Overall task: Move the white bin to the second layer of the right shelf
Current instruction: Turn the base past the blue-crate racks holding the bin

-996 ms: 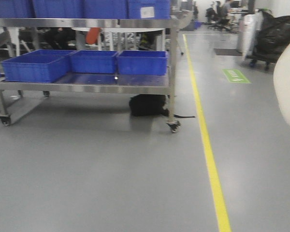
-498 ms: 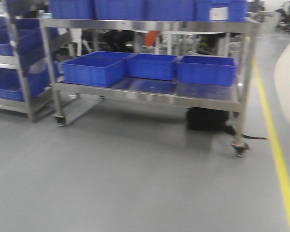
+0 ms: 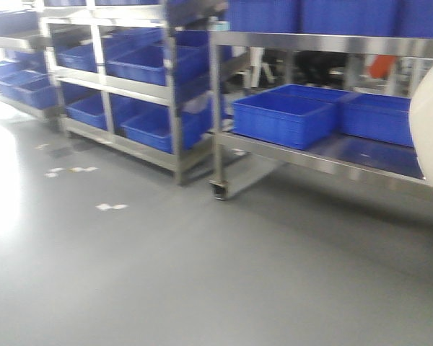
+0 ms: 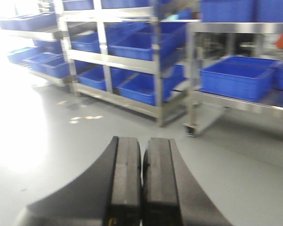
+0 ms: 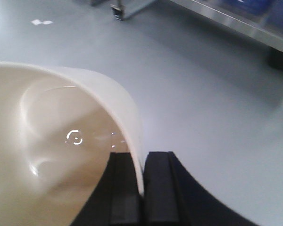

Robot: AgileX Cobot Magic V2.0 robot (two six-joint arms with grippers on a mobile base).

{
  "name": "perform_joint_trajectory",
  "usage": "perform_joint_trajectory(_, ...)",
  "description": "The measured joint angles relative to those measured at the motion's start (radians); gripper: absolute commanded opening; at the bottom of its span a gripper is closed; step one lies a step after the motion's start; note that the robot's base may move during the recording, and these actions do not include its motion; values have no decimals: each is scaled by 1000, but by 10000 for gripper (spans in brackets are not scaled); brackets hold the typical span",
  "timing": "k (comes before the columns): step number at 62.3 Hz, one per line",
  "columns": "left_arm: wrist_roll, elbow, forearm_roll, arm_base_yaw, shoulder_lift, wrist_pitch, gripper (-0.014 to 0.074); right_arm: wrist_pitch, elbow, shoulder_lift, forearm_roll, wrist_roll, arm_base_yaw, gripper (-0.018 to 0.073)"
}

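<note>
Firmly, right claw (image 5: pixel 141 165) pinches white bin (image 5: pixel 61 141) rim above open floor (image 5: pixel 203 94).

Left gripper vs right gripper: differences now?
The black left gripper is shut on nothing; the black right gripper is shut on the wall of the glossy cream-white plastic bin. The left gripper faces steel shelves of blue crates; the right gripper tilts down at grey floor. Both are black and shut.
</note>
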State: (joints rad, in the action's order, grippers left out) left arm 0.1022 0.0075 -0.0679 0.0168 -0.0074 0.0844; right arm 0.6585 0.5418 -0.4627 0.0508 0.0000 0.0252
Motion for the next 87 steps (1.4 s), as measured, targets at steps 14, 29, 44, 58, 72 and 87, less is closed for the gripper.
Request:
perform_joint_trajectory(14,0,0,0,0,0,0,85,0,0,0,0,0,0,27)
perform_joint_trajectory(29,0,0,0,0,0,0,85,0,0,0,0,0,0,27)
perform_joint_trajectory(44,0,0,0,0,0,0,85,0,0,0,0,0,0,27)
perform_joint_trajectory(58,0,0,0,0,0,0,85,0,0,0,0,0,0,27)
perform_joint_trajectory(72,0,0,0,0,0,0,85,0,0,0,0,0,0,27)
perform_joint_trajectory(87,0,0,0,0,0,0,85,0,0,0,0,0,0,27)
